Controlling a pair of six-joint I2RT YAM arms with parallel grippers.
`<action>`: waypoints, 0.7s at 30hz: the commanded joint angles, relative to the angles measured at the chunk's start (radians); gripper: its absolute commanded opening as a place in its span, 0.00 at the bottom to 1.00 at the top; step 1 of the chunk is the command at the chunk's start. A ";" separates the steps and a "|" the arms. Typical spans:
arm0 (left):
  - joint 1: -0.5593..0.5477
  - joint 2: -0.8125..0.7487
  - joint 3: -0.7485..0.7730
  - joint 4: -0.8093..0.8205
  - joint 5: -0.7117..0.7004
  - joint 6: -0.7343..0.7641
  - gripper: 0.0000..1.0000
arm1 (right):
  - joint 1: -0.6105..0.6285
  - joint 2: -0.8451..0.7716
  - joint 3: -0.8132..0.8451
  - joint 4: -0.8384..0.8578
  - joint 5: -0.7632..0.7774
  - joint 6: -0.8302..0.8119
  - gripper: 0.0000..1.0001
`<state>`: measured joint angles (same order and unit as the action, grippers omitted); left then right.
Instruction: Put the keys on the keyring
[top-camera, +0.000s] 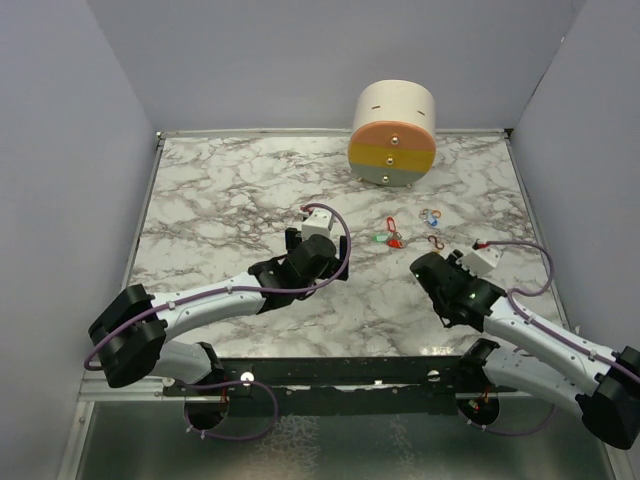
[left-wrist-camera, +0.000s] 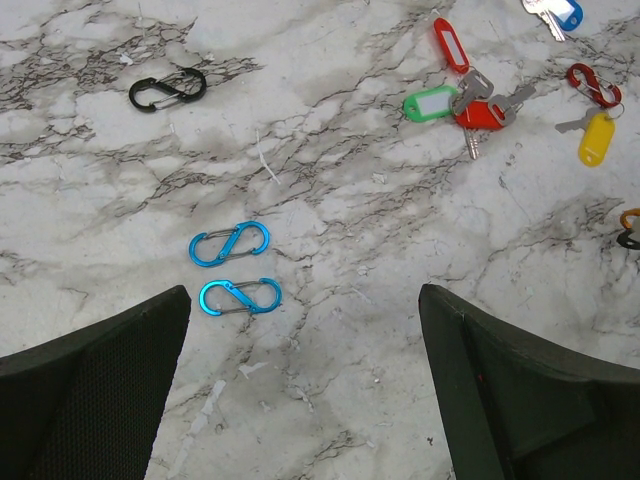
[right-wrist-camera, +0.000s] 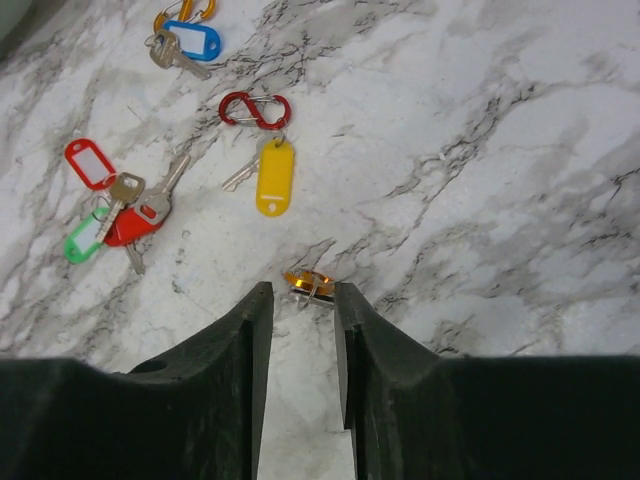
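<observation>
Keys (right-wrist-camera: 128, 190) overlapping, shafts partly hidden

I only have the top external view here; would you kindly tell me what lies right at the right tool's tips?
Observer: A small orange clip lies on the marble, right at the tips of the right tool.
Operator: Thank you. Is it clamped?
Observer: It seems not; the jaws stand slightly apart, with bare marble between them.
Operator: And on the other side?
Observer: Two blue S-clips lie side by side just ahead of the left tool.
</observation>
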<state>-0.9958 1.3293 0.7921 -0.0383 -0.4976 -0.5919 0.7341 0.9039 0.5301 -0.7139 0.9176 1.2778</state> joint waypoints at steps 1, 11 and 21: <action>0.003 -0.003 0.010 0.007 0.016 0.005 0.99 | 0.002 -0.029 -0.008 -0.013 0.060 0.030 0.43; 0.003 -0.002 0.012 0.004 0.007 0.003 0.99 | 0.003 -0.015 -0.010 0.151 0.034 -0.163 0.59; 0.014 -0.038 -0.023 0.006 -0.008 -0.004 0.99 | 0.002 0.075 -0.012 0.561 -0.200 -0.597 0.59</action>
<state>-0.9936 1.3258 0.7921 -0.0383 -0.4976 -0.5922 0.7338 0.9394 0.5220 -0.4244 0.8646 0.9451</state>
